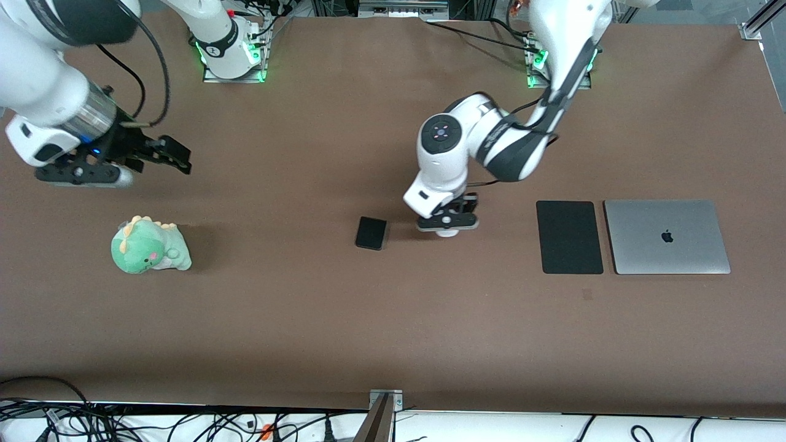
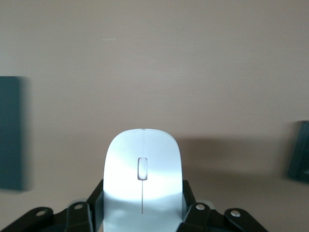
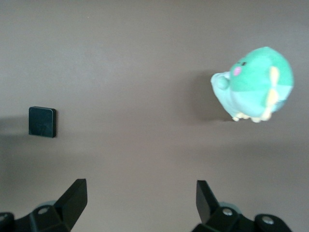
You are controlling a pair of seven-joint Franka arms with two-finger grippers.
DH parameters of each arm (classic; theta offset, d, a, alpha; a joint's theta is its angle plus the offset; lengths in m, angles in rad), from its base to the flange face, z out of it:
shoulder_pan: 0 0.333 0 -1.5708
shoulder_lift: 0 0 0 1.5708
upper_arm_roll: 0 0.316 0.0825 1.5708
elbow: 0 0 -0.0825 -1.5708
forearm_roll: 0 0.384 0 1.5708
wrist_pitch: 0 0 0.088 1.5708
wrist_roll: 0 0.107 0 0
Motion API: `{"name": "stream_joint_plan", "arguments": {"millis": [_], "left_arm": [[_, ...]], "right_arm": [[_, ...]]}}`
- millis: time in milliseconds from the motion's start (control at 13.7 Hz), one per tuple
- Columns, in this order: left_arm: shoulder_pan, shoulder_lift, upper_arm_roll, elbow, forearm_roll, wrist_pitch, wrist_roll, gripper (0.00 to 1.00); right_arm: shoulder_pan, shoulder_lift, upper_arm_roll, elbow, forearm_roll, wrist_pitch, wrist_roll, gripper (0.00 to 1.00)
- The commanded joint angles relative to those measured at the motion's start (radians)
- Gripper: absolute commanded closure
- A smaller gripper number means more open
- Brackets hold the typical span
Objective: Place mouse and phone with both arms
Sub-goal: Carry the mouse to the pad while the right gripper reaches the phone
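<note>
The white mouse (image 2: 143, 179) sits between the jaws of my left gripper (image 2: 143, 195), which is shut on its sides. In the front view my left gripper (image 1: 448, 222) is low at the table's middle, and only a bit of the mouse (image 1: 447, 232) shows under it. The black phone (image 1: 371, 233) lies flat on the table beside the gripper, toward the right arm's end. It also shows in the left wrist view (image 2: 300, 153) and the right wrist view (image 3: 42, 122). My right gripper (image 1: 177, 156) is open and empty, up over the table at the right arm's end (image 3: 141, 193).
A larger black pad (image 1: 569, 237) and a closed silver laptop (image 1: 667, 236) lie side by side toward the left arm's end. A green plush dinosaur (image 1: 149, 245) stands at the right arm's end, below my right gripper in the front view; it also shows in the right wrist view (image 3: 253, 84).
</note>
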Motion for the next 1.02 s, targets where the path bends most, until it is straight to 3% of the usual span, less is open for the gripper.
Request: {"name": "stream_joint_plan", "arguments": {"millis": [0,291,364,583,801,947], "left_arm": [[0.128,-0.024,-0.012,0.019,0.014,-0.178,0.167,0.74],[0.371,-0.031,-0.017,0.005,-0.015,-0.201,0.526,0.74],[0.428,-0.024,-0.016,-0.004,-0.082,-0.177,0.597,0.73],[0.553,-0.029,-0.026,-0.128,-0.196,-0.013,0.729,0.72],[0.571,-0.057,-0.025,-0.326,-0.196,0.275,0.731,0.72],[0.575,-0.057,-0.025,-0.409,-0.185,0.424,0.734,0.72]], "right_arm": [[0.083,0.099,0.001,0.031,-0.013,0.083,0.123,0.00],[0.216,0.241,0.000,0.056,-0.018,0.227,0.326,0.00],[0.250,0.292,0.000,0.086,-0.022,0.253,0.379,0.00],[0.335,0.439,0.000,0.185,-0.096,0.272,0.560,0.00],[0.402,0.545,0.000,0.244,-0.101,0.341,0.657,0.00],[0.436,0.602,-0.002,0.244,-0.102,0.429,0.715,0.00]]}}
